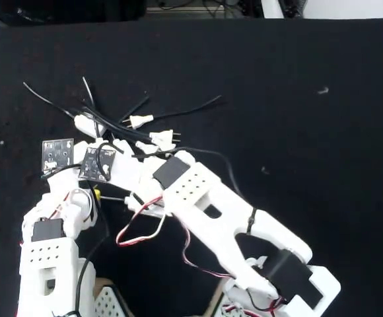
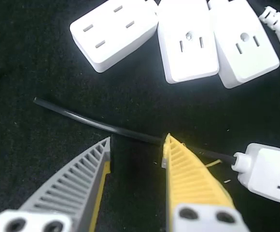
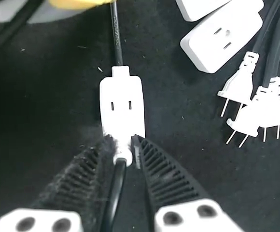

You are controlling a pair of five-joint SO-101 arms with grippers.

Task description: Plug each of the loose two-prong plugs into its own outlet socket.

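On the left, the left claw (image 2: 137,142) is hanging low over the black cloth (image 2: 24,145) with its jaws standing partly open and gripping nothing. A thin black cord (image 2: 82,118) is lying across the gap, passing under the yellow fingertip and running on to a white socket block (image 2: 270,171) just beside that finger. Beyond it, three white outlet blocks (image 2: 188,43) are sitting side by side, faces up. Moving right, the right claw (image 3: 123,142) is pinching narrowly on a small white plug (image 3: 122,154). The plug's body is butting against the end of the socket block and its cord is trailing back between the fingers, though whether the prongs are fully seated is hidden. Farther right, loose plugs (image 3: 239,89) are lying in a cluster near one of the outlet blocks, prongs bare. These plugs are looking light and hard-shelled, probably slippery moulded plastic, and their stiff cords are likely tugging them off line. The flat sides of the body, behind the prongs, are therefore seeming the best place to grip. Each is showing a white, flattened, tapering body, two thin metal prongs and a black cord.
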